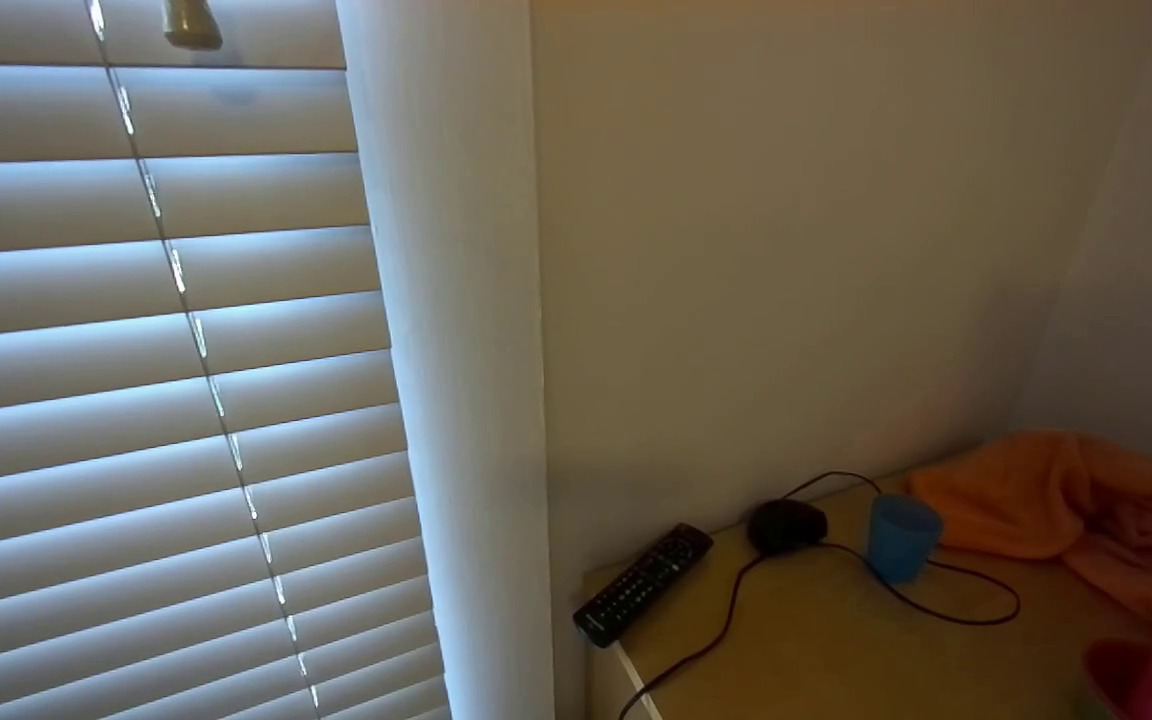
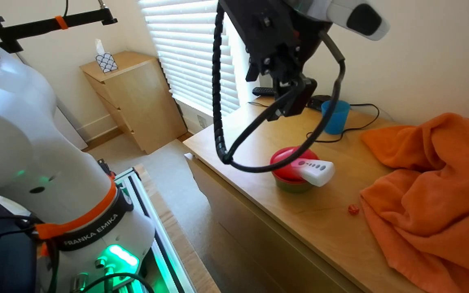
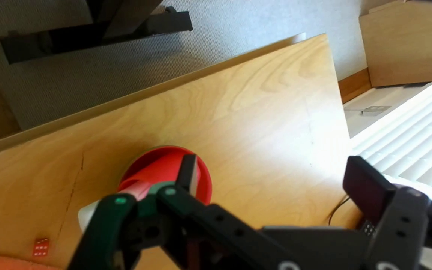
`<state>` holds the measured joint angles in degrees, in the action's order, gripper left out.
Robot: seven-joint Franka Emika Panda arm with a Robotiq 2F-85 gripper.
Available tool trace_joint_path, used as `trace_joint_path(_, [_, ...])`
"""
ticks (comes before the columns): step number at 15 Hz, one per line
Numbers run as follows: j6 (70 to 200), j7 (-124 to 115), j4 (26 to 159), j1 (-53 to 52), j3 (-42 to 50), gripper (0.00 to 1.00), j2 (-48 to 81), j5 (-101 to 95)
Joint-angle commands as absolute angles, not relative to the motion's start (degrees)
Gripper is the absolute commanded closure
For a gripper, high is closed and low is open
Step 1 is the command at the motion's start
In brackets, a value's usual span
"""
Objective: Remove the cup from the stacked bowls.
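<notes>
At eight o'clock, wrist view, the gripper (image 3: 271, 172) partly hides a red-and-white item (image 3: 158, 170) in stacked bowls (image 3: 205, 182). Jaws: wide apart, empty.

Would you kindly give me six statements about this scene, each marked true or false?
1. A reddish object lies in the red bowl. True.
2. That bowl is upside down. False: it opens upward.
3. The blue cup stands on the tabletop. True.
4. The black remote lies apart from the orange cloth. True.
5. That cloth covers the blue cup. False: the cup stands uncovered.
6. The blue cup is gripped. False: the gripper is open, holding nothing.
</notes>
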<state>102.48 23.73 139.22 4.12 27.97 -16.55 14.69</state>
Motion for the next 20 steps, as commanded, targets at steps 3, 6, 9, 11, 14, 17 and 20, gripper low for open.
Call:
trace_joint_path(3, [101.5, 24.4, 137.2, 7.9, 24.5, 0.00, -12.8, 15.9])
trace_joint_path(6, [105.2, 33.3, 136.6, 7.9, 24.9, 0.00, -9.9, 17.3])
trace_joint_path(9, [106.1, 46.7, 135.6, 2.5, 30.9, 0.00, -4.6, 20.6])
trace_joint_path(11, [104.5, 55.2, 134.1, 3.2, 31.1, 0.00, 0.7, 24.9])
trace_joint_path(14, [103.1, 63.2, 132.0, 10.1, 24.2, 0.00, 6.6, 29.0])
trace_joint_path(17, [102.3, 67.6, 128.8, 13.8, 20.7, 0.00, 11.1, 29.8])
trace_joint_path(20, [103.5, 65.8, 129.7, 15.4, 18.2, 0.00, 10.2, 28.0])
